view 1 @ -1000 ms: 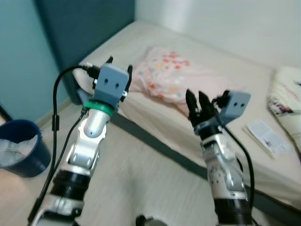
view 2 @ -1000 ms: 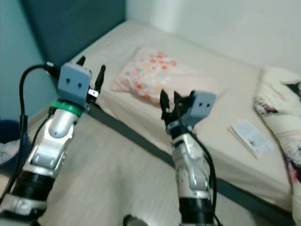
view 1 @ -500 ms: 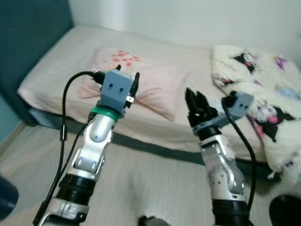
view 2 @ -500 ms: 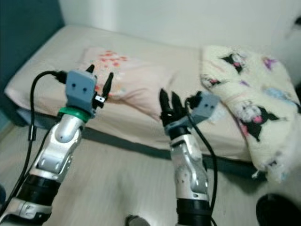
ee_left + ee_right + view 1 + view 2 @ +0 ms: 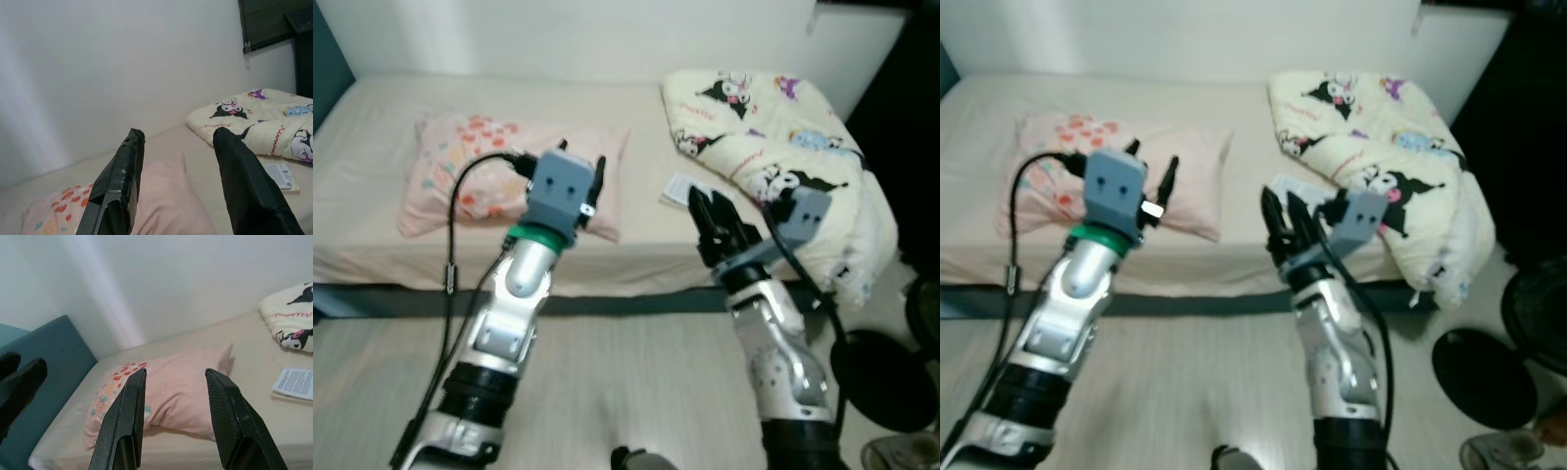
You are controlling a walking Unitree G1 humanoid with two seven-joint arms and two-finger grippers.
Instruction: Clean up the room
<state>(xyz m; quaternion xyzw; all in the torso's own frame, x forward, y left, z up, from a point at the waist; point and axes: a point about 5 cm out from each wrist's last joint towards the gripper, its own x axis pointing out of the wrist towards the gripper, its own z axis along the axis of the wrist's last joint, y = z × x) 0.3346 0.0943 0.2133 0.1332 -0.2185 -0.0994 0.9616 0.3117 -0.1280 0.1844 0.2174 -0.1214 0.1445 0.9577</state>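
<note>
Risk: white printed paper leaflet (image 5: 677, 188) on beige bed (image 5: 372, 108) could be crumpled by empty, spread right tool (image 5: 713, 217); left tool (image 5: 178, 161) also spread.

1. One bed (image 5: 372, 108) runs along the far wall.
2. One pink pillow (image 5: 499, 181) lies on its left part.
3. One cartoon-print blanket (image 5: 773, 147) is heaped on the right.
4. One printed leaflet (image 5: 296, 383) sits between them.

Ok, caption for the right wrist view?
Open right gripper facing pink pillow and leaflet on bed.
</note>
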